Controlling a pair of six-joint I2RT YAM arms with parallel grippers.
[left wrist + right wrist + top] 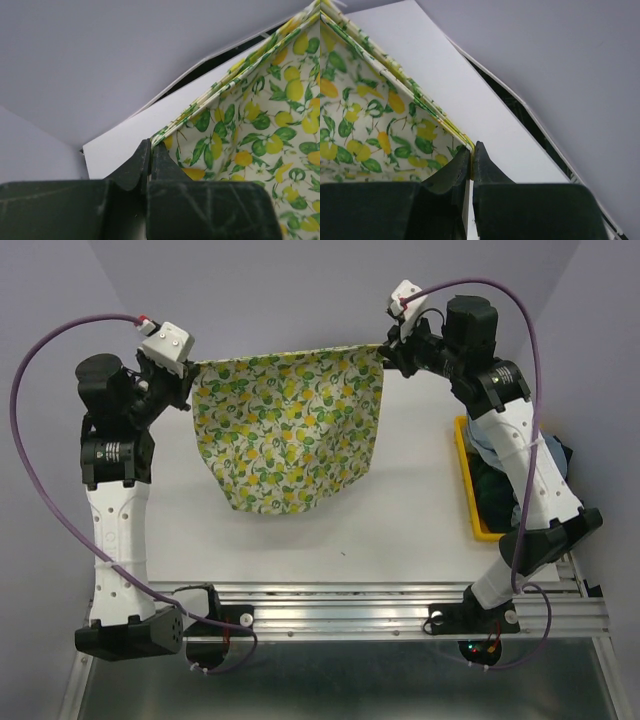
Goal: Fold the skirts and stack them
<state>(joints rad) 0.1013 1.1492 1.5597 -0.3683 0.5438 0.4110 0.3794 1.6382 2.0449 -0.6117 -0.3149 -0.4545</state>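
The lemon-print skirt (288, 430) hangs spread between the two arms over the far half of the white table (420, 540). Its top edge is drawn into a nearly straight line from left to right. The cloth below narrows and falls towards the near side in soft folds, ending in a rounded lower hem. Whether that hem rests on the table or hangs just above it cannot be told from the top view.

The left gripper (190, 375) pinches the skirt's top left corner. In the left wrist view its dark fingers (132, 167) are pressed together with the folded edge of the cloth caught between the tips. The printed fabric runs away to the right.

The right gripper (385, 352) pinches the top right corner. In its wrist view the fingers (487, 167) are likewise shut tight on the yellow-edged hem, and the skirt stretches away to the left.

A yellow tray (468, 485) sits at the right edge of the table, well apart from the held skirt and partly hidden by the right arm. Inside it lies the dark plaid skirt (492, 495). A strip of the light blue-grey skirt (479, 447) shows at the tray's far end. How these two are folded cannot be made out.
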